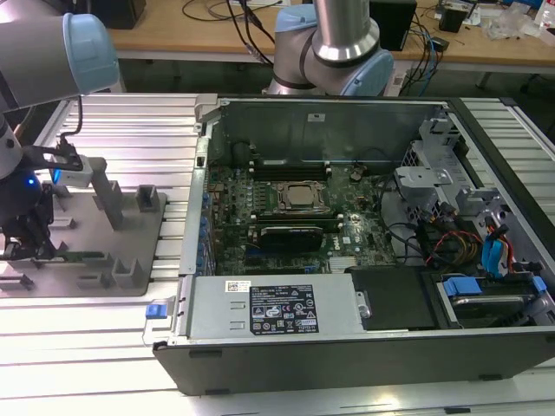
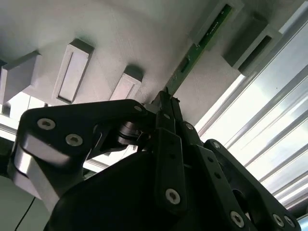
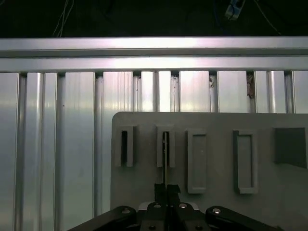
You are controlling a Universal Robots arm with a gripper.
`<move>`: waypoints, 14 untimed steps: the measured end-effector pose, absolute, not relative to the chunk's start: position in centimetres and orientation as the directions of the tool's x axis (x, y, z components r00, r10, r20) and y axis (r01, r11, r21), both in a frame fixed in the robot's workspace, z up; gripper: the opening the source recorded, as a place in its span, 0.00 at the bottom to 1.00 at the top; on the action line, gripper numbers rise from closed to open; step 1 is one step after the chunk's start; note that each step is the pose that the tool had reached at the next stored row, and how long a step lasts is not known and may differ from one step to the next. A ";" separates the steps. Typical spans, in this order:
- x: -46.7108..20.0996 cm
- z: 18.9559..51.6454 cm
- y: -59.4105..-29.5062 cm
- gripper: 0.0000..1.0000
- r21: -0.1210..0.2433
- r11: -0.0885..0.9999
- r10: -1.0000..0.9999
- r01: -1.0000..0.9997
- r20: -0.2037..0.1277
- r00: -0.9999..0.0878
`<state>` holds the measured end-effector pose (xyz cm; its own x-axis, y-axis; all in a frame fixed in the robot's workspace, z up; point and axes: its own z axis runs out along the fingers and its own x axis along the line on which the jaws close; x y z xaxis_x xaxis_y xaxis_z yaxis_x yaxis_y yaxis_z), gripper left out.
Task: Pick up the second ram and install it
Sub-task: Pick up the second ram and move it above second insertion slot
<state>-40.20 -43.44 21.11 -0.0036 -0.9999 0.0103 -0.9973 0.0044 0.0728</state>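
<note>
green second ram [image 2: 202,41] clamped in tool [image 2: 166,98], near end hidden, on grey fixture [image 2: 144,29]

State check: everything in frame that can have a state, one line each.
end effector: shut on the second ram, down at the grey fixture.
second ram: on edge, far end seated in a fixture slot, not yet lifted out.
grey fixture: holds the ram; neighbouring pockets empty.
computer case: on its side, open, board exposed.
processor socket: chip visible, no cooler on it.
</note>
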 end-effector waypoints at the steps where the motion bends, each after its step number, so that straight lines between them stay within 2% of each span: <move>1: -40.2 21.1 -43.4 0.09 0.073 0.003 -1.000 -0.997 0.010 -0.002; 7: -40.2 21.1 -43.4 0.09 0.073 -0.005 -1.000 -0.997 0.010 0.005; 14: -40.2 24.7 -43.4 0.09 0.073 -0.005 -1.000 -0.997 0.010 0.005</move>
<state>-40.20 -43.44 24.71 0.0053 -0.9999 0.0104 -0.9973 -0.0045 0.0729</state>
